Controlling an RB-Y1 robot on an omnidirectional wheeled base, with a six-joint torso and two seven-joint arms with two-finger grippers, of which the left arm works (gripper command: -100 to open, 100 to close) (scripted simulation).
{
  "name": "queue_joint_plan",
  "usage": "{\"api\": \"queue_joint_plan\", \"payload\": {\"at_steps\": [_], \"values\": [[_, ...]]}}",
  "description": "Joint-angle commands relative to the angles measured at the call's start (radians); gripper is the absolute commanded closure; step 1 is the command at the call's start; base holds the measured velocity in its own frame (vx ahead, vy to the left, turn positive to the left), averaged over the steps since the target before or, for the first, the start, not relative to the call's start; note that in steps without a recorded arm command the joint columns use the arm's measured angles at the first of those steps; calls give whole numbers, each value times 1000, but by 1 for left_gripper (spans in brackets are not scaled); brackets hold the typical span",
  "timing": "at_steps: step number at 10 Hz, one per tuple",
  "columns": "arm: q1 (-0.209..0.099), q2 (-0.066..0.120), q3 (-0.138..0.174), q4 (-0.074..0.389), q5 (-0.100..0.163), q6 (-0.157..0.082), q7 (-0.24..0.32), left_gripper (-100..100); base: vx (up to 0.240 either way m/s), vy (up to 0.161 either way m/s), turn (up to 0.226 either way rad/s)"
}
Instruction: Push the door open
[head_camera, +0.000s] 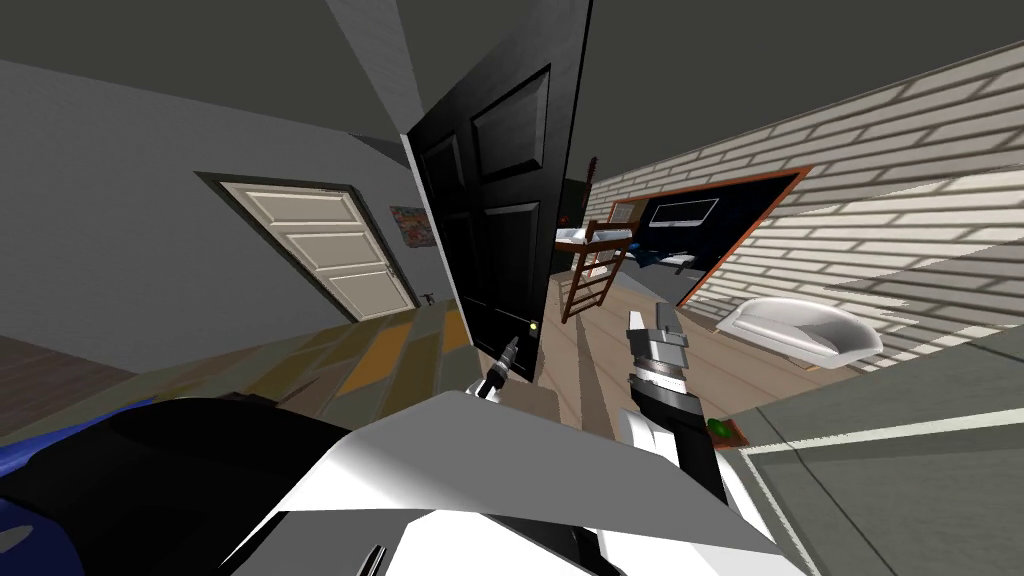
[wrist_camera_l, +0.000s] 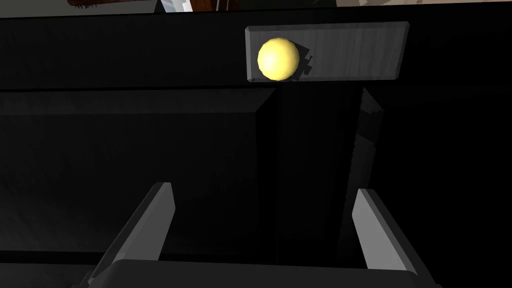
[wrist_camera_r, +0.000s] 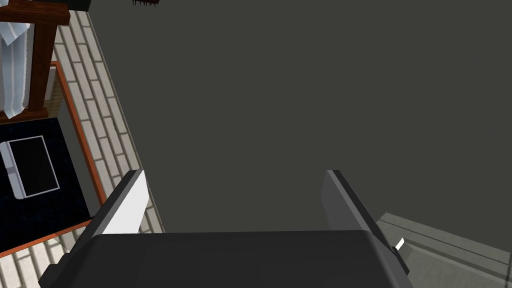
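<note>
Plank floor runs beneath the black panelled door, ajar before us (yellow knob on a grey plate). Our left gripper faces it near the knob, fingers apart; our right gripper is beside the door, likewise apart.

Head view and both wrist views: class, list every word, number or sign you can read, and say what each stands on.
No text can be read.
Poster beside the black door: too small to read.
Dark marks on the brown strip past the door's edge: cut off, unreadable.
Yellow knob: no writing.
</note>
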Motion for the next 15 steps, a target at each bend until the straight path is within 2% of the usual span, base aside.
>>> {"api": "queue_joint_plan", "payload": {"at_steps": [1, 2, 4, 7, 9, 10, 11, 15], "values": [[-3, 14, 3, 5, 1, -2, -5, -100, 174, 29, -6], [-1, 26, 5, 7, 2, -7, -9, -100, 220, -2, -28], [1, 29, 8, 10, 3, -15, -14, -100, 250, -69, -22], [5, 3, 13, 15, 5, -26, -21, -100, 182, -102, -20], [7, -38, 15, 18, 6, -33, -26, -100, 145, -139, -1], [17, -19, 15, 1, 5, -23, -24, -100, 38, -59, 27], [17, -19, 15, 1, 5, -23, -24, 100, -6, 9, -21], [17, -19, 15, 1, 5, -23, -24, 100, -7, 12, -7]]}}
